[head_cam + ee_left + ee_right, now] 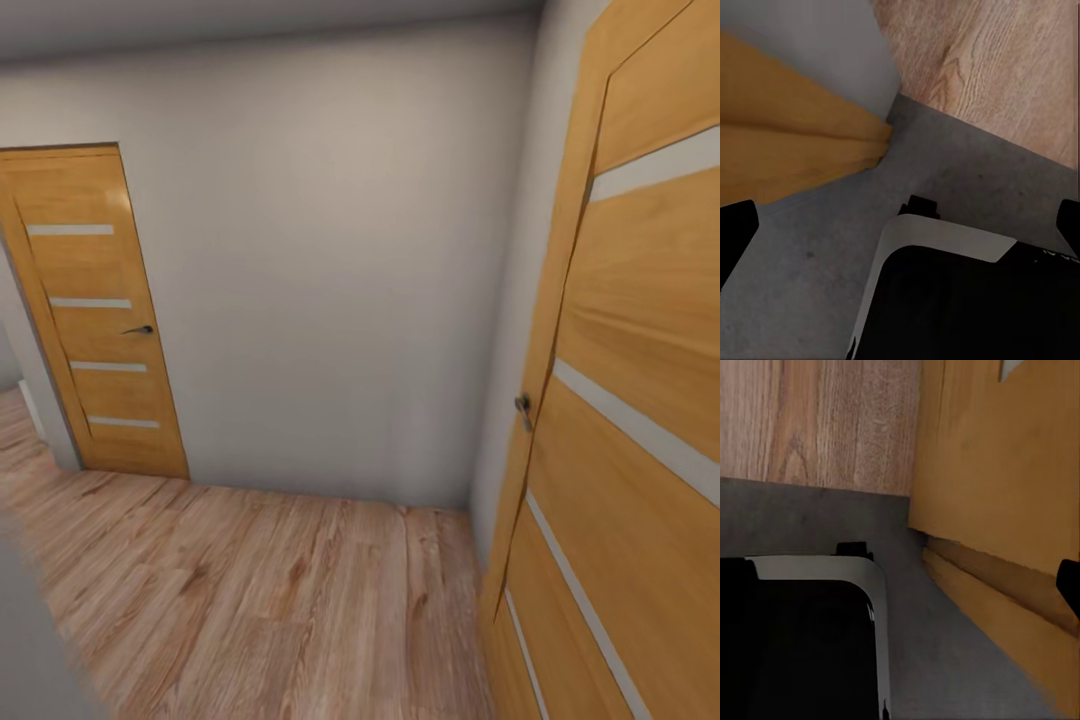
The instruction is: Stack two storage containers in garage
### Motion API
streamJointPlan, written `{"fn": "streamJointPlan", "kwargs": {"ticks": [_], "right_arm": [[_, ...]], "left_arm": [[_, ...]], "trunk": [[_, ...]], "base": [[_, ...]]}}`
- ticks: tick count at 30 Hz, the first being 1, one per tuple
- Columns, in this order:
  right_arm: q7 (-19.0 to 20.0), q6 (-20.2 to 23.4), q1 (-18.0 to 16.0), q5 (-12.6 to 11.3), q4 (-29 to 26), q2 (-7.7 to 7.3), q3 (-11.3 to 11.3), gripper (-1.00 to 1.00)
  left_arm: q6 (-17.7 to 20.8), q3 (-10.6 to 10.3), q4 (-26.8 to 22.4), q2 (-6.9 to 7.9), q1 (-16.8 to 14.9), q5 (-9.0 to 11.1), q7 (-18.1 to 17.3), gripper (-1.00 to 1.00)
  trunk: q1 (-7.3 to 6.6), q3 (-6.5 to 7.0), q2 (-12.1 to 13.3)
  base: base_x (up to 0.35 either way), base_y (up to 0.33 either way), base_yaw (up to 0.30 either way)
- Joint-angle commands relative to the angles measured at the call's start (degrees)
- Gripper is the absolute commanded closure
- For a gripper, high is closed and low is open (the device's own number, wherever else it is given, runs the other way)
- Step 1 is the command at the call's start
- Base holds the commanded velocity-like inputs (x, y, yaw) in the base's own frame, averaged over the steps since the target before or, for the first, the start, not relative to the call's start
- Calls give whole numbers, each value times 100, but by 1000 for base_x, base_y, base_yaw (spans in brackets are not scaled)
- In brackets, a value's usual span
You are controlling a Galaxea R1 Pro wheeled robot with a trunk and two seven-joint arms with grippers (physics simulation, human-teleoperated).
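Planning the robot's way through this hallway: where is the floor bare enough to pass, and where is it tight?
The light wood plank floor lies bare between the pale grey wall ahead and the closed orange wooden door with a lever handle at far left. It is tight on the right, where the big open orange wooden door stands close beside the robot.

A pale grey wall faces a light wood plank floor. A closed wooden door stands at nine o'clock, another door close at three o'clock.
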Motion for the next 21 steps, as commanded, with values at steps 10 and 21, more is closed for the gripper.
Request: {"fn": "streamJointPlan", "kwargs": {"ticks": [10, 21], "right_arm": [[-5, -31, -11, -39, 18, 1, 48, -100], [-5, -31, -9, -39, 19, -2, 48, -100]], "left_arm": [[-16, -33, 3, 0, -4, 44, 10, -100], [-20, -33, 3, 0, -6, 44, 10, -100]], "trunk": [[4, -8, -5], [4, -8, -5]], "base": [[321, 0, 0], [322, 0, 0]]}}
